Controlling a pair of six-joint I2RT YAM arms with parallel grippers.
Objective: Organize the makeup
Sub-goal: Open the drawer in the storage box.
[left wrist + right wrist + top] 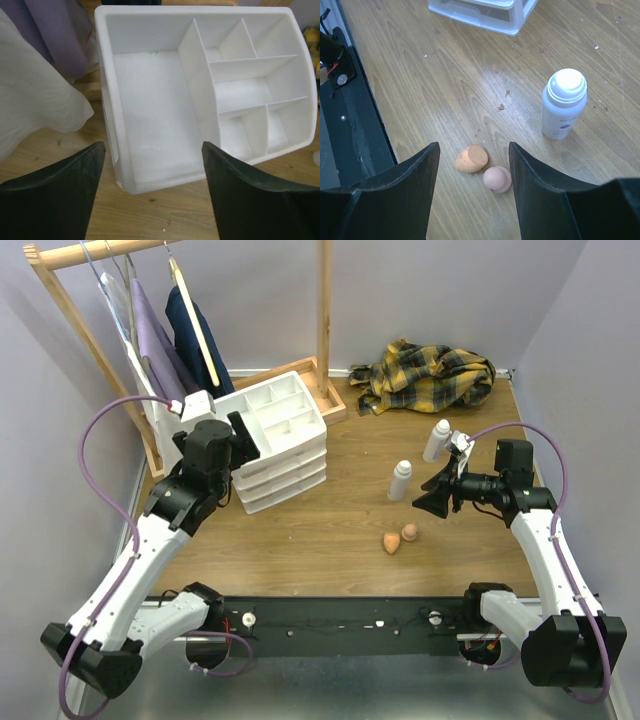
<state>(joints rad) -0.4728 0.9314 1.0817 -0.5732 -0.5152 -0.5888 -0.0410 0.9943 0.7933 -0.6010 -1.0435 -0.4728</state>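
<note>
Makeup sponges [471, 159] toward the table [445, 75]'s near edge: centre the right gripper [473, 150], jaws apart, over one before pinching; left gripper [152, 147] gapes too.

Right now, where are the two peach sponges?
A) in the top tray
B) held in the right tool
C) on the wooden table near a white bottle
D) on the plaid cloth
C: both peach sponges lie on the wooden table, close to a standing white bottle.
</note>
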